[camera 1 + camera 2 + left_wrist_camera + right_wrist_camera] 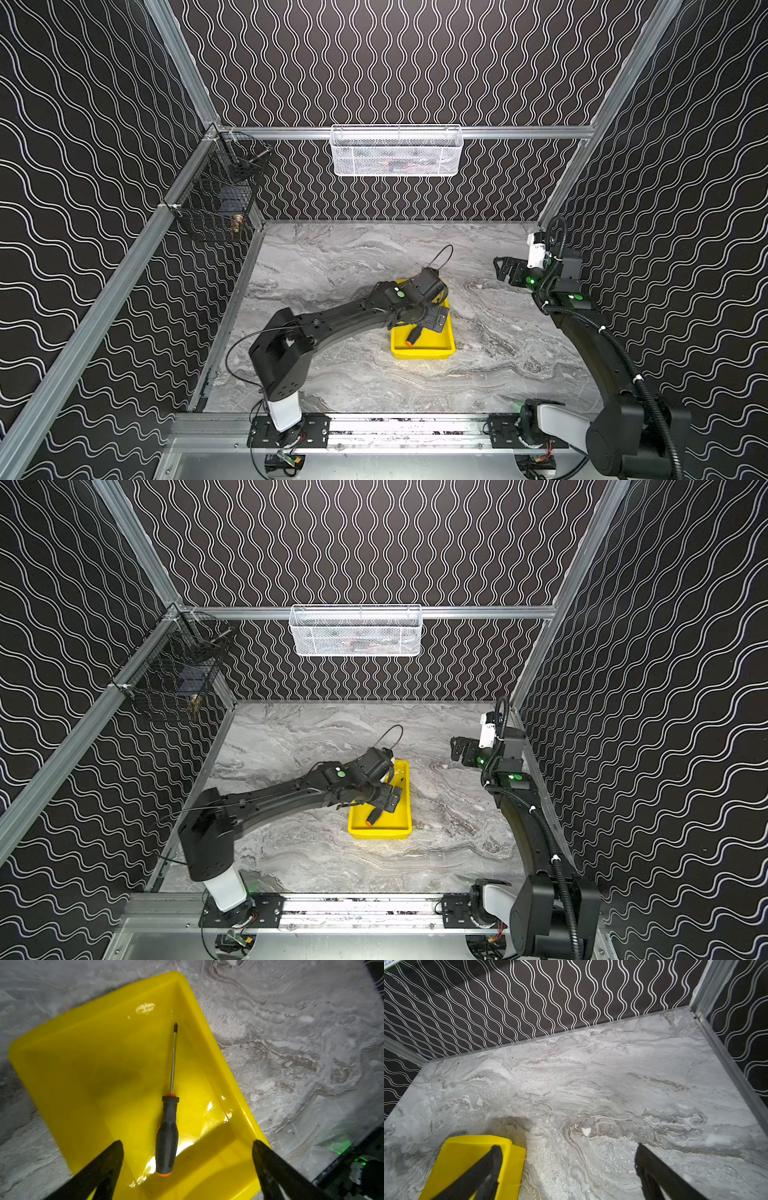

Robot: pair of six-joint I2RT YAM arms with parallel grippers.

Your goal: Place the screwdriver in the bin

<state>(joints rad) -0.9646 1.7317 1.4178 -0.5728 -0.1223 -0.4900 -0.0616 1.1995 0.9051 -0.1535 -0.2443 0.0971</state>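
The screwdriver, black-handled with an orange end cap and a thin metal shaft, lies flat on the floor of the yellow bin. My left gripper hovers open just above the handle end, its two fingers wide apart and touching nothing. In both top views the handle and its orange cap stick out from under the left gripper, inside the bin. My right gripper stands open and empty over the table at the far right, apart from the bin.
A white mesh basket hangs on the back rail. A black wire basket hangs on the left rail. Patterned walls close in the marble table on three sides. The left arm stretches across the table's middle to the bin.
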